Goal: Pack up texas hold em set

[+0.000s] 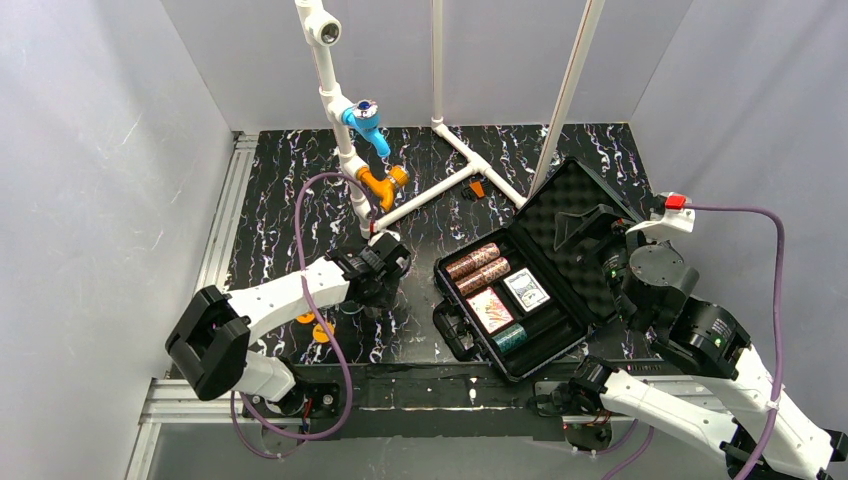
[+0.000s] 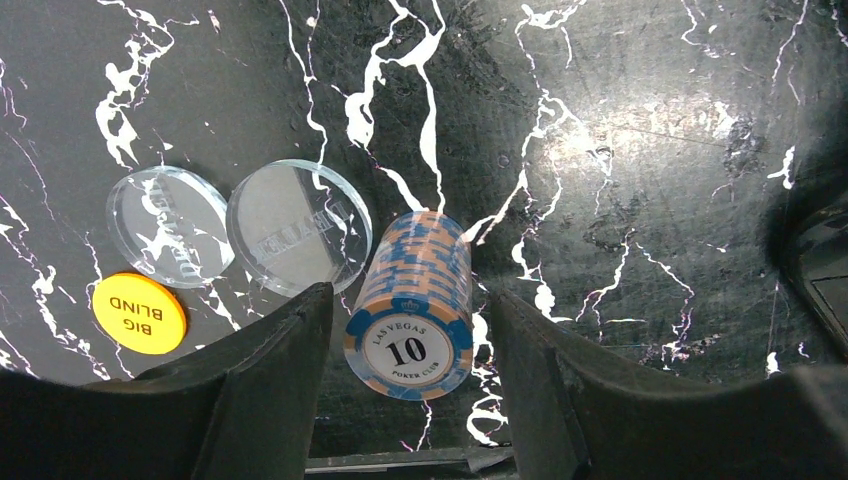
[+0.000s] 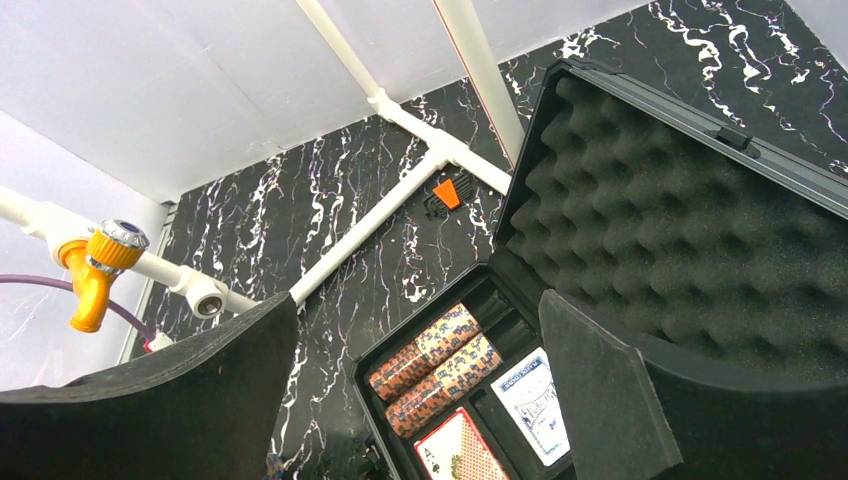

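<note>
The black case (image 1: 447, 330) lies open at centre right, its foam-lined lid (image 1: 575, 215) tilted back. Inside are two red-brown chip rolls (image 1: 478, 268), two card decks (image 1: 490, 310) and a dark green roll (image 1: 511, 337). On the table a blue-and-peach chip roll (image 2: 415, 300) lies between the fingers of my left gripper (image 2: 408, 293), with a narrow gap on each side, so the jaws are open. Beside it are two clear discs (image 2: 168, 225) and an orange "BIG BLIND" disc (image 2: 139, 313). My right gripper (image 3: 415, 300) hangs open above the case, holding nothing.
The white pipe frame (image 1: 440, 190) with blue (image 1: 365, 122) and orange (image 1: 383, 183) fittings stands behind the left arm. A small orange-and-black clip (image 3: 447, 193) lies by the pipe. White walls close in three sides. The case's edge (image 2: 815, 260) is right of the left gripper.
</note>
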